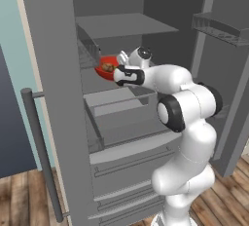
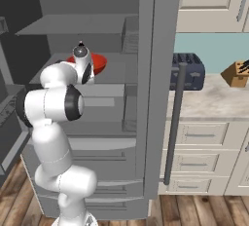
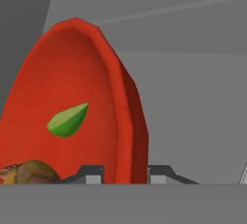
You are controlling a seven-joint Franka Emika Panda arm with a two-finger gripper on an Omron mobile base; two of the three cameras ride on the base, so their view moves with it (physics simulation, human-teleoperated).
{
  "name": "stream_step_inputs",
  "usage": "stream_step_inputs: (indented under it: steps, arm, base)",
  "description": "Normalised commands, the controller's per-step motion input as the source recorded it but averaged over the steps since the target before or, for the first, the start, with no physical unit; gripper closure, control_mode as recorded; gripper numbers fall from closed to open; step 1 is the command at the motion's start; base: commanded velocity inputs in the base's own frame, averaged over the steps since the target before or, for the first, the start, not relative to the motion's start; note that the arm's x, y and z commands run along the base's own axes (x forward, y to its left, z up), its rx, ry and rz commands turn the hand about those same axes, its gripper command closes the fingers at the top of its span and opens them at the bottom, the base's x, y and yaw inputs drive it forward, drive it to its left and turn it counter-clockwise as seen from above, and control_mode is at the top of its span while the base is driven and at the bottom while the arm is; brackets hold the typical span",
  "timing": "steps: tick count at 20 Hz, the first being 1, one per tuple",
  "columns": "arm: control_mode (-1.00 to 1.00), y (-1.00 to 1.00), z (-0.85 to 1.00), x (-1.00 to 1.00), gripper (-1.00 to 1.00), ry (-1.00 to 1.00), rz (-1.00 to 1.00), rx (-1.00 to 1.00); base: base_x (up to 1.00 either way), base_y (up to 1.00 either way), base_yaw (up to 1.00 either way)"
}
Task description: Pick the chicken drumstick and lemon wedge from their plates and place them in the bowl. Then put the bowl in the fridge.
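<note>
The fridge (image 1: 53, 98) stands with both doors open. Inside it, the red bowl (image 1: 103, 71) is just over a grey middle shelf (image 2: 114, 74). My gripper (image 1: 116, 70) is shut on the near rim of the bowl (image 3: 72, 83). In the hand view one of its fingertips (image 3: 91, 174) is inside the rim and the other is outside. The golden-brown chicken drumstick (image 1: 108, 67) lies in the bowl. The hand view shows the drumstick (image 3: 31, 174) at the bottom left, with the yellow-green lemon wedge (image 3: 67, 120) above it. The plates are out of view.
The left door has a long bar handle (image 1: 41, 152), and the right door (image 1: 228, 74) carries bins. A shelf (image 1: 121, 25) lies above the bowl and drawers (image 1: 126, 118) below. Right of the fridge, a counter (image 2: 214, 101) holds a dark toaster (image 2: 187, 71) and a knife block (image 2: 237, 74).
</note>
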Motion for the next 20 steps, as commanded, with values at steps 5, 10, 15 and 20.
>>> stream_step_inputs:
  steps: [5,10,15,20]
  arm:
    - [-1.00,0.07,0.00,0.12,1.00,-0.05,0.02,-0.04]
    - [-1.00,0.06,0.00,0.04,1.00,-0.03,0.00,-0.05]
    - [-1.00,0.00,0.03,0.01,-1.00,-0.05,0.00,-0.05]
    - [-1.00,0.02,0.14,0.00,-1.00,-0.07,0.00,-0.04]
  base:
    - [0.00,0.00,0.00]
    - [0.00,0.00,0.00]
    - [0.00,0.00,0.00]
    - [0.00,0.00,0.00]
